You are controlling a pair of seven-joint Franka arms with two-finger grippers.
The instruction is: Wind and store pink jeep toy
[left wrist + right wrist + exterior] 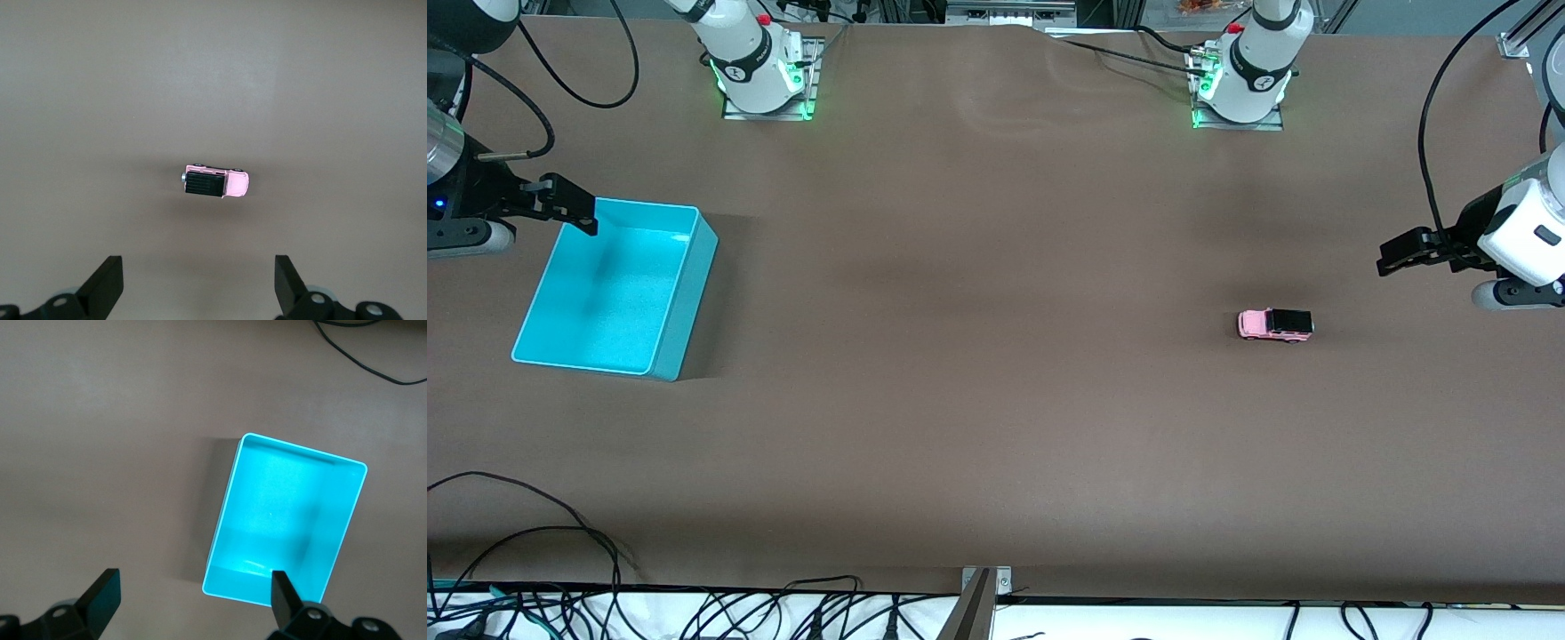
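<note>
Status: nothing of the task is done as far as the views show. The pink jeep toy (1275, 325) sits on its wheels on the bare table (996, 400) toward the left arm's end, untouched, well apart from the turquoise bin (679, 302), which stands empty toward the right arm's end. Winding, lifting, carrying and dropping into the bin all remain, by my reading.

Left gripper (1387, 257): raised over the table near the toy, jaws released and spread wide, nothing between them. In the left wrist view the toy (216, 183) lies ahead of the two fingers (107, 283), roughly centred on the gap between them but clear of both; its long axis runs across the gap, from one finger toward the other. The forearm comes in high from the table's end, gripper pointing nearly straight down.

Right gripper (569, 207): hangs over the bin's rim, jaws likewise released and empty. In the right wrist view the bin (227, 513) sits ahead of the gap, offset toward one finger (283, 593), which overlaps its wall. This arm waits.

Judgement: the left arm is placed for the first approach to the toy.
</note>
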